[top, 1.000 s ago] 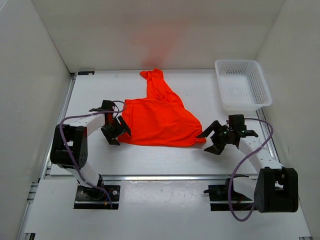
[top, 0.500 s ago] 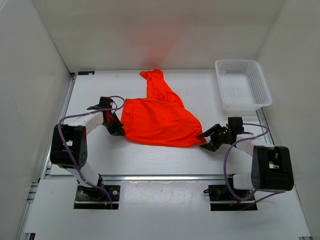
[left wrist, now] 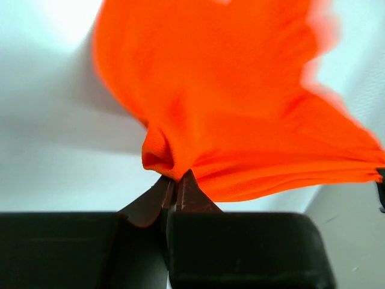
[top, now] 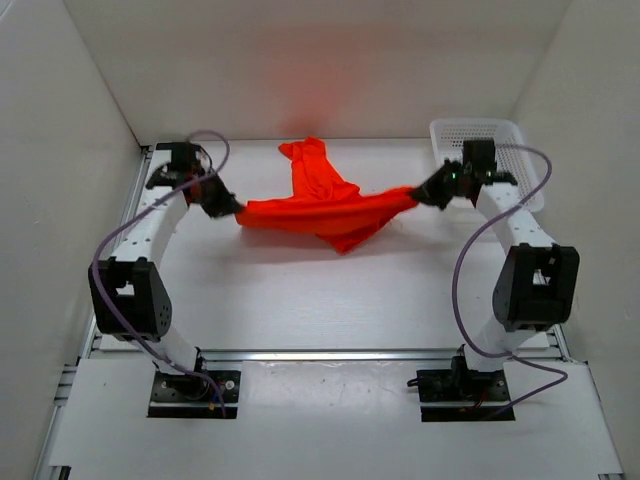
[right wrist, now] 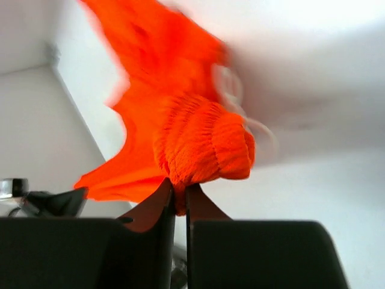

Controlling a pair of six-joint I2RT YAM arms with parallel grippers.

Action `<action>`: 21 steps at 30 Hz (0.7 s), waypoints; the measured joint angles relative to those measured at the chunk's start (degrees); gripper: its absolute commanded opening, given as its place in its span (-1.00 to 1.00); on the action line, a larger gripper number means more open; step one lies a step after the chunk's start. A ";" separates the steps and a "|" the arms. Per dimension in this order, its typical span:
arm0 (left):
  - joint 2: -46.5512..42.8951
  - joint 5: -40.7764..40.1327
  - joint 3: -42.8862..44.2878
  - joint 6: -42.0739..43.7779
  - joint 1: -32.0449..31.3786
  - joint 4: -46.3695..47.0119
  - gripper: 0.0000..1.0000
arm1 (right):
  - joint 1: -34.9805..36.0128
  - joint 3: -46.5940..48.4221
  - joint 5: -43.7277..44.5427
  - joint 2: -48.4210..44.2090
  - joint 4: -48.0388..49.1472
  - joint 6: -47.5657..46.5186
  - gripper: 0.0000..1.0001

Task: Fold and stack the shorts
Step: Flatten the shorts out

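The bright orange-red soft fabric shorts point(top: 325, 205) hang stretched between the 2 grippers over the far half of the white table point(top: 300, 290), 1 leg trailing toward the far edge. The left gripper point(top: 225, 205) pinches their left corner. The right gripper point(top: 430, 192) pinches the bunched elastic waistband, just beside the white plastic mesh basket point(top: 520, 140) in the far right corner. From above the jaws are too small to read, but both wrist views show them clamped on cloth. Only the right wrist view shows the thin white drawstring point(right wrist: 231, 90), blurred.
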 measured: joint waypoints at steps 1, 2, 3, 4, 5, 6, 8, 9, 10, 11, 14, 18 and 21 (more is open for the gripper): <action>1.03 0.26 6.40 0.04 0.24 -0.52 -0.79 | 0.22 8.22 0.55 2.43 -1.77 -1.86 -0.99; 1.88 0.72 12.96 0.11 0.52 -1.07 -0.79 | 0.50 16.15 1.31 4.35 -3.45 -3.63 -0.99; 2.23 0.94 19.02 0.15 0.81 -1.51 -0.79 | 0.96 21.75 2.01 5.07 -4.07 -5.33 -0.99; 2.32 1.01 24.13 0.17 1.16 -1.95 -0.79 | 1.57 26.43 2.71 5.16 -4.79 -7.19 -0.99; 1.95 1.07 27.93 0.20 1.42 -2.01 -0.79 | 2.27 30.34 3.58 4.44 -5.73 -9.29 -0.99; 1.01 1.07 30.88 0.17 1.84 -1.77 -0.79 | 3.30 32.61 4.63 2.99 -6.14 -11.58 -0.99; -2.73 0.76 32.11 0.17 2.84 -1.70 -0.79 | 6.05 32.59 7.28 -1.73 -7.10 -16.02 -0.99; -5.11 0.46 31.15 0.17 3.50 -2.19 -0.79 | 7.89 30.53 8.74 -4.66 -7.19 -17.97 -0.99; -7.80 0.02 29.14 0.31 4.04 -2.34 -0.79 | 10.12 27.41 10.58 -8.26 -8.02 -19.74 -0.99; -10.80 -0.50 25.88 0.55 4.44 -2.27 -0.79 | 12.44 23.08 12.57 -11.78 -7.76 -20.98 -0.99; -18.86 -1.86 12.92 1.14 5.18 -2.84 -0.79 | 18.21 7.45 17.49 -21.00 -9.05 -22.29 -0.85; -24.33 -2.95 -8.26 1.70 3.72 -2.58 -0.79 | 22.34 -16.24 25.00 -28.48 -10.45 -18.05 0.34; -24.02 -3.48 -24.24 1.51 2.67 -3.48 -0.13 | 23.37 -30.25 28.72 -33.24 -14.21 -13.25 0.54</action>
